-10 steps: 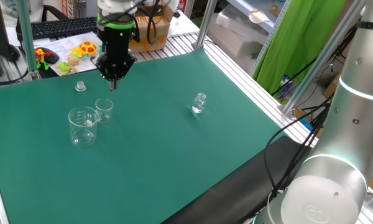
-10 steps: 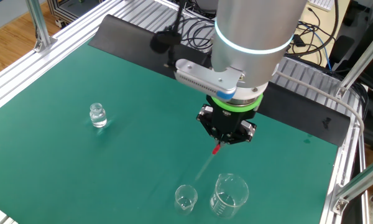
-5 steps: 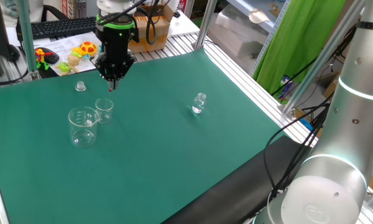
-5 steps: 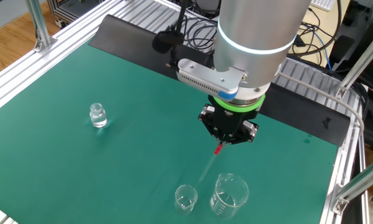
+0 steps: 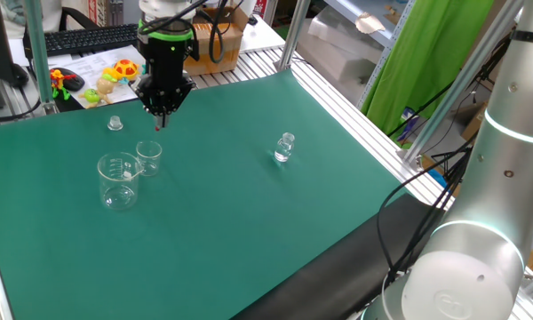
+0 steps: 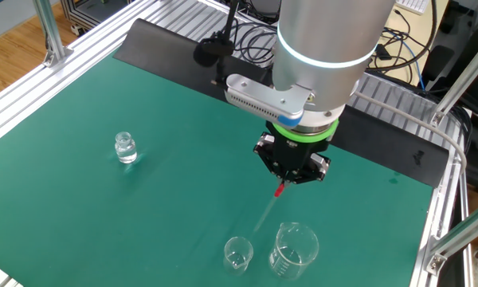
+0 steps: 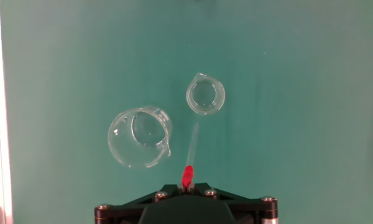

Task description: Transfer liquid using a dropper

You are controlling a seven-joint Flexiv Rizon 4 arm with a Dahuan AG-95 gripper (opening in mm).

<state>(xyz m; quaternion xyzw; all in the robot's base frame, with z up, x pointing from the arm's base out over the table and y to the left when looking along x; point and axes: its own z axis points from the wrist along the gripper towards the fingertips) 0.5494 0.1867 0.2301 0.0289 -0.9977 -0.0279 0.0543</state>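
My gripper [image 5: 161, 116] [image 6: 284, 180] [image 7: 187, 184] is shut on the red end of the dropper [image 7: 189, 163]. The dropper's slender clear tube hangs below the fingers and its tip hovers in the air close to the rim of the small beaker [image 7: 205, 94] [image 5: 148, 157] [image 6: 237, 253]. The large beaker [image 7: 139, 137] [image 5: 118, 180] [image 6: 292, 249] stands right beside the small one. The red end also shows under the fingers in both fixed views [image 5: 158, 126] [image 6: 279, 190].
A small clear vial [image 5: 284, 148] [image 6: 125, 148] stands alone on the green mat, far from the beakers. A small clear cap [image 5: 115, 123] lies near the mat's back edge. Toys and a keyboard lie beyond the mat. A black strip borders the robot side.
The gripper with the dropper has stayed in place above the beakers. Nothing has moved.
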